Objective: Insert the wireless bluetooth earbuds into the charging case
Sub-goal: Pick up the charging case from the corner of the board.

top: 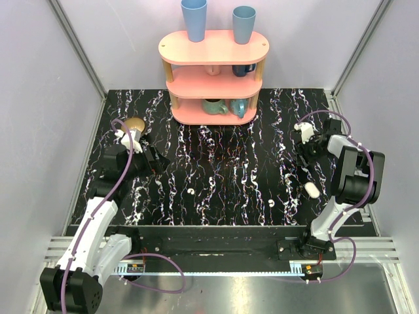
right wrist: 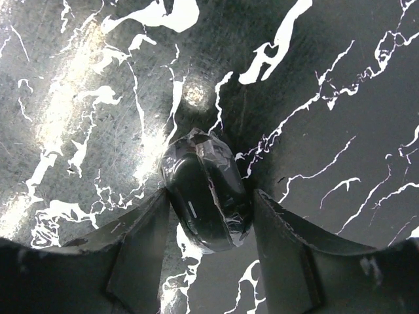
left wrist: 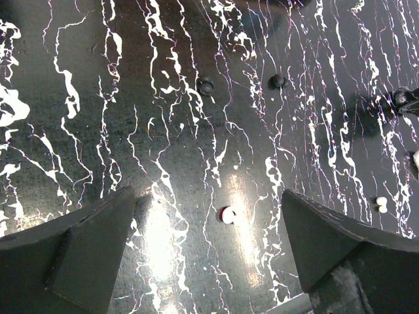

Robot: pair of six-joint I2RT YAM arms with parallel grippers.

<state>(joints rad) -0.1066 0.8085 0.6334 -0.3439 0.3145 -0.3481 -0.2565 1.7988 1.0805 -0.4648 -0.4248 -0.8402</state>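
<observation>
Marbled black tabletop (left wrist: 98,98), one earbud (left wrist: 227,214) just ahead of spread left end effector (left wrist: 206,196)

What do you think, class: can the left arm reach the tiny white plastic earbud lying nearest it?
Probably yes. The left gripper stands open above the black marble-patterned tabletop, and the earbud lies alone just ahead of its fingers, with nothing between them.
</observation>
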